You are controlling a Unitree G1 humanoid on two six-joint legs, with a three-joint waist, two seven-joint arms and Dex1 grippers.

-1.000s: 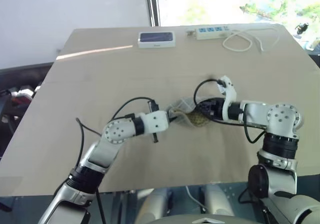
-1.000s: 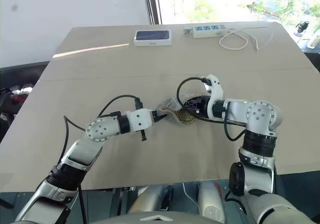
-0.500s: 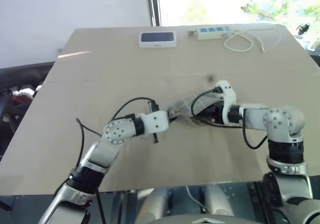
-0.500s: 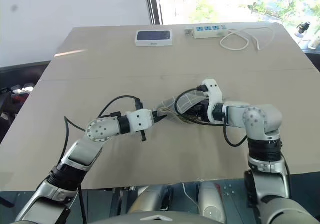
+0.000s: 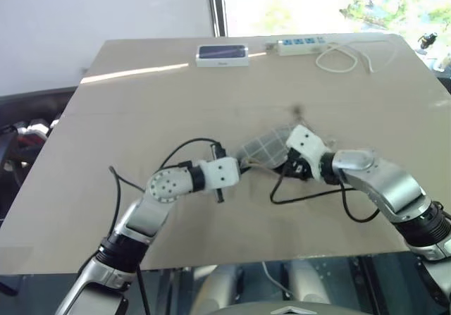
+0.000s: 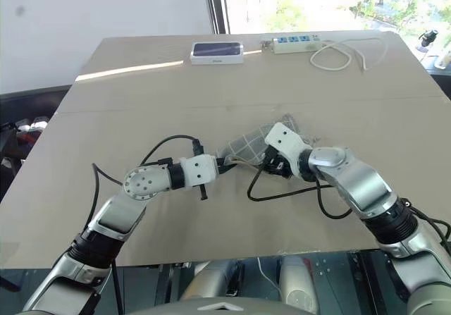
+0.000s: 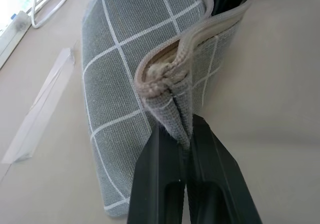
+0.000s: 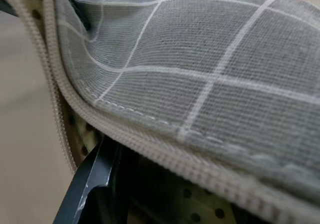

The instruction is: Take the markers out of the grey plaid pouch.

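Centrally on the tan bench (image 5: 141, 118) below a bright window, the grey plaid pouch (image 5: 264, 148) is pinched at its zipper end by the left end effector (image 7: 187, 149), while the right end effector (image 8: 95, 189) reaches inside, its finger spread unclear.

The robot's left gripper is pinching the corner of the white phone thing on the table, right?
Not quite. The left gripper is pinching a corner, but of the grey plaid pouch, not the white device. The left wrist view shows its two black fingers shut on the pouch's end by the zipper. The white device lies untouched at the table's far edge.
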